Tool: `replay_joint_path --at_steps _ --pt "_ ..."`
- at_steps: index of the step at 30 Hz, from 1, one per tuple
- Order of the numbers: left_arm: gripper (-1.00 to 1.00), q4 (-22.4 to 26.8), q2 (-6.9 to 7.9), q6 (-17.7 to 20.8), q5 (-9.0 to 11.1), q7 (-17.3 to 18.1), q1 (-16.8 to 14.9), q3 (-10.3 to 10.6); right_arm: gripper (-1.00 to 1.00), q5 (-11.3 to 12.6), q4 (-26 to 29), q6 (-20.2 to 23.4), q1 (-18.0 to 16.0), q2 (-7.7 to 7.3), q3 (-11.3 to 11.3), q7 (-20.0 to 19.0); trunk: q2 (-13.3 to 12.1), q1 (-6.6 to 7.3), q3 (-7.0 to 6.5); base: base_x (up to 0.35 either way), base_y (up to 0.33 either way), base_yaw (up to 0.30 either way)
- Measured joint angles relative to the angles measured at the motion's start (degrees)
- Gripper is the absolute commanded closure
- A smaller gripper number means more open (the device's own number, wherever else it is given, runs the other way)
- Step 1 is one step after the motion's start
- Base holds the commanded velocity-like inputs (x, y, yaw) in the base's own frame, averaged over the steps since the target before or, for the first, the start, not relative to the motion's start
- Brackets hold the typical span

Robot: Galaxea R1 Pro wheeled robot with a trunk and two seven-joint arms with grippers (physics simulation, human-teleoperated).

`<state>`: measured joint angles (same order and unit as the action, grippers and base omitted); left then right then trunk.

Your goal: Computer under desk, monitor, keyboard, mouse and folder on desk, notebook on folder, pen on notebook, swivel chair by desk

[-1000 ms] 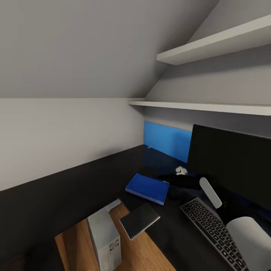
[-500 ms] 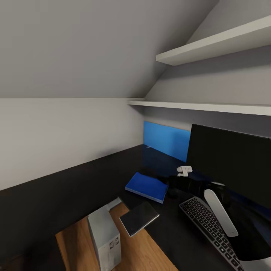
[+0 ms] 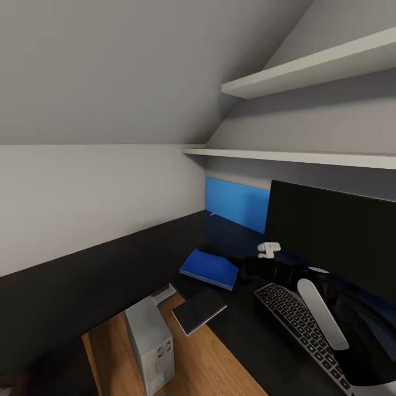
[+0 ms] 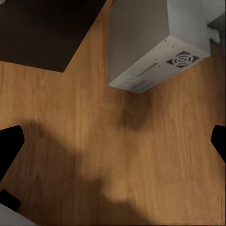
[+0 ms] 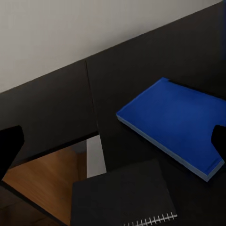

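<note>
Now both pincers gape empty; folder (image 3: 209,268) lies flat on desk (image 3: 82,275) beside the notebook (image 3: 198,311)

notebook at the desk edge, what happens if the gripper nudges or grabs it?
The notebook lies flat with one side past the edge of the desk, so a push toward the floor would probably tip it off. It looks thin, likely light and apt to slide on the glossy top. Its spiral binding suggests covers that may flex when pinched.
</note>
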<state>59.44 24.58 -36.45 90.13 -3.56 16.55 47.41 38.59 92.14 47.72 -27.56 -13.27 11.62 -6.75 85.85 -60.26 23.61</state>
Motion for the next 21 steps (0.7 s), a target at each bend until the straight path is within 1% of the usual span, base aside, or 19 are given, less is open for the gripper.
replay_joint_path --at_steps 2,3,4,5,6,7,10,15,18,21 --pt "-1.00 2.3 1.24 1.9 0.1 -0.1 -0.1 -0.2 -1.00 0.0 0.0 0.0 0.0 0.02 0.0 0.0 0.0 0.00 -0.01 -0.005 0.000 -0.078" --pt "-1.00 6.2 2.94 6.3 0.3 -0.3 -1.7 -0.9 -1.00 -0.1 0.1 -0.1 0.0 0.02 0.0 0.0 0.0 0.00 -0.02 -0.002 0.000 -0.127" --pt "-1.00 8.1 3.45 9.7 0.6 -0.5 -3.1 -2.0 -1.00 -0.1 0.1 -0.1 0.0 0.00 0.0 0.0 0.0 0.00 -0.02 -0.001 0.000 -0.106" --pt "-1.00 8.9 3.60 11.6 0.9 -0.6 -3.7 -2.7 -1.00 -0.1 0.2 -0.1 0.0 -0.03 0.0 -0.1 0.0 0.00 -0.01 0.000 0.000 -0.022" --pt "-1.00 13.1 3.39 23.9 1.6 -0.4 -5.3 -10.1 -1.00 -0.1 0.2 -0.2 0.0 -0.10 0.2 -0.2 0.0 0.00 -0.02 0.000 0.000 -0.018" --pt "-1.00 14.3 3.33 25.8 1.6 -0.4 -6.0 -12.1 -1.00 -0.1 0.2 -0.2 0.0 -0.06 0.3 -0.2 0.0 0.00 -0.02 0.000 0.000 -0.014" --pt "-1.00 17.2 3.21 29.0 1.7 -0.4 -6.4 -13.7 -1.00 -0.1 0.2 -0.2 0.0 0.07 0.4 -0.1 0.0 0.00 -0.01 0.000 0.000 -0.010" --pt "-1.00 19.3 2.91 31.1 1.8 -0.4 -7.3 -14.5 -1.00 -0.1 0.2 -0.2 0.0 0.18 0.6 -0.1 0.0 0.00 -0.01 0.000 0.000 -0.005" --pt "-1.00 20.4 2.10 33.8 1.8 -0.3 -8.9 -14.9 -1.00 -0.1 0.2 -0.2 0.0 0.23 1.0 -0.1 0.0 0.00 -0.01 0.000 0.000 -0.002" --pt "-1.00 20.9 0.97 37.5 1.6 -0.2 -10.9 -15.0 -1.00 -0.2 0.2 -0.2 0.0 0.26 1.7 -0.1 0.0 0.00 -0.01 0.000 0.000 -0.001"
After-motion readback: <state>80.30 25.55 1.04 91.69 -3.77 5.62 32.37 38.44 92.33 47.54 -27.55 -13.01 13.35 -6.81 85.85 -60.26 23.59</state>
